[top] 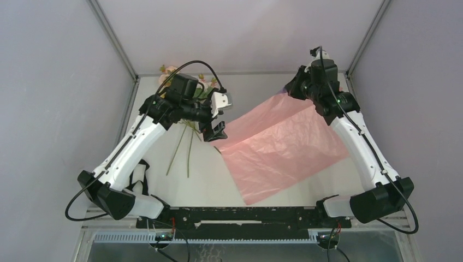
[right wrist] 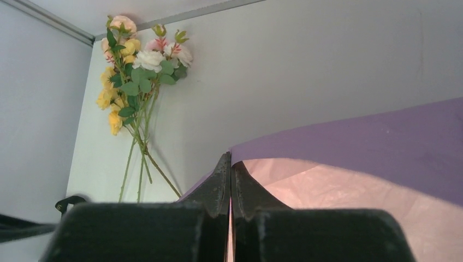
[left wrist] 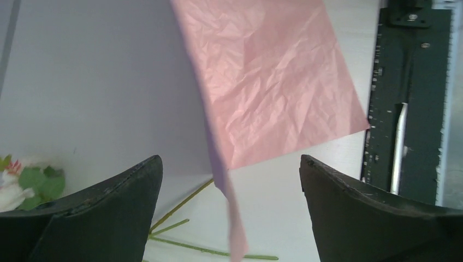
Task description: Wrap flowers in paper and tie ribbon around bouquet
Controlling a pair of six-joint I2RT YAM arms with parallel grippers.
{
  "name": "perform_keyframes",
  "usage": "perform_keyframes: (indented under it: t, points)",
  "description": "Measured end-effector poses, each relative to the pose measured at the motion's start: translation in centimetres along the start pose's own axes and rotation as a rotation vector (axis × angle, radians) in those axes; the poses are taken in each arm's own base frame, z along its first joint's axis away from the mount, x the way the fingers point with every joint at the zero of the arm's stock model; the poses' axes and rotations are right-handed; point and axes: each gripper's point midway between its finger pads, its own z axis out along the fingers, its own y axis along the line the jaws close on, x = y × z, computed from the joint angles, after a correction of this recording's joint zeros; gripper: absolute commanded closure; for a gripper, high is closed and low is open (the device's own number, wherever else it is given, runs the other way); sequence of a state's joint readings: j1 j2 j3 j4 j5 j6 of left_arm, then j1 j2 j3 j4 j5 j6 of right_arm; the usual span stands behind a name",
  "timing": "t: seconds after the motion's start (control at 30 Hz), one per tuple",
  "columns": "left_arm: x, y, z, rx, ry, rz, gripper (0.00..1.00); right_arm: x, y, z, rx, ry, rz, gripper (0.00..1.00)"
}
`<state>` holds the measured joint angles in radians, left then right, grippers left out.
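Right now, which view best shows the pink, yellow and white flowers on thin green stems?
Right wrist: the whole bunch of flowers shows, blooms and stems. Top external: the left arm hides most blooms, leaving stems. Left wrist: only a few blooms at the edge and stem tips.

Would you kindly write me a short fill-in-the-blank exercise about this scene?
The right jaws are ___ on a corner of the paper.
The left jaws stand ___, holding nothing.
The flowers lie nearest the ___ arm.
The paper is pink on one face and ___ on the other.
Missing words: shut; open; left; purple.
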<state>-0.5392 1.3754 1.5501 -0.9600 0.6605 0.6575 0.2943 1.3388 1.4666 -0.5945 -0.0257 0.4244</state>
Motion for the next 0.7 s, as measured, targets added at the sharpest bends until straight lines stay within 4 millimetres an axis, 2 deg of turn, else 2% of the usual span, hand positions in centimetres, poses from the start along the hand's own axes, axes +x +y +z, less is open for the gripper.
perform_keyframes:
  t: [0.17,0.27,0.33,0.47,0.7]
  points:
    - [1.6,3.2,1.1,-0.119,0.08,-0.042,0.0,0.6,0.7,0.2,-0.02,0.019,-0.02,1.0]
    - [3.2,5.6,2.5,-0.182,0.138,-0.058,0.04,0.8,0.9,0.3,-0.039,0.033,-0.027,1.0]
    - [4.2,6.3,3.5,-0.181,0.169,-0.074,0.05,1.1,1.2,0.4,-0.053,0.045,-0.03,1.0]
    - [6.4,5.0,5.3,-0.08,0.221,-0.132,0.06,1.4,1.2,0.7,-0.06,0.062,-0.033,1.0]
    - [6.5,0.9,5.7,0.083,0.176,-0.165,0.14,1.3,0.5,1.6,-0.039,0.073,-0.029,1.0]
